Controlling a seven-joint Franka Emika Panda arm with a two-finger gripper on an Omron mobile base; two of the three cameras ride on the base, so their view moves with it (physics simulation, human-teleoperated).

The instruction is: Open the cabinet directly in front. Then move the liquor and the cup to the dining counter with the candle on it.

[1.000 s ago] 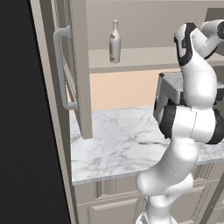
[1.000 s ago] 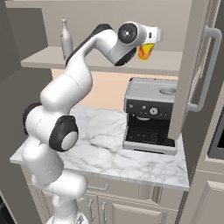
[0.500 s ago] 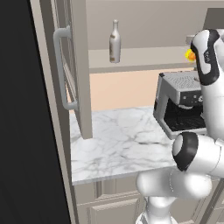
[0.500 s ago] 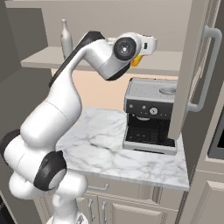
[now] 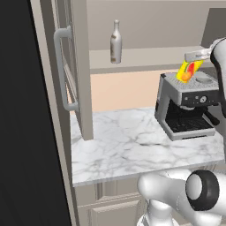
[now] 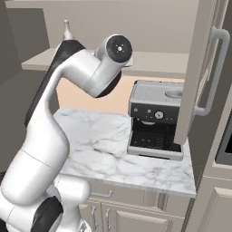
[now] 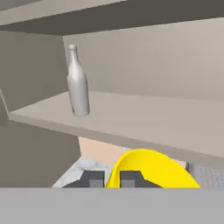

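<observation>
The cabinet stands open, its left door (image 5: 75, 66) and right door (image 6: 199, 68) swung out and the inner shelf (image 7: 144, 118) bare in the middle. The liquor (image 5: 115, 42), a pale grey bottle, stands upright at the shelf's left end (image 7: 77, 83); its neck (image 6: 67, 29) peeks over my arm. My gripper (image 5: 190, 62) is shut on the rim of the yellow cup (image 5: 187, 71), which hangs tilted in front of the shelf above the coffee machine. In the hand view the cup (image 7: 153, 168) sits low beside my gripper (image 7: 111, 179). The dining counter is out of view.
A black and steel coffee machine (image 5: 190, 106) stands on the short marble countertop (image 5: 128, 150) under the shelf, right of centre. The open doors' bar handles (image 5: 62, 70) (image 6: 213, 72) jut out on both sides. Drawer fronts (image 6: 118, 208) lie below the countertop.
My arm has drawn back from the shelf with the cup, which has come out and down to hang over the coffee machine. The bottle has stayed put.
</observation>
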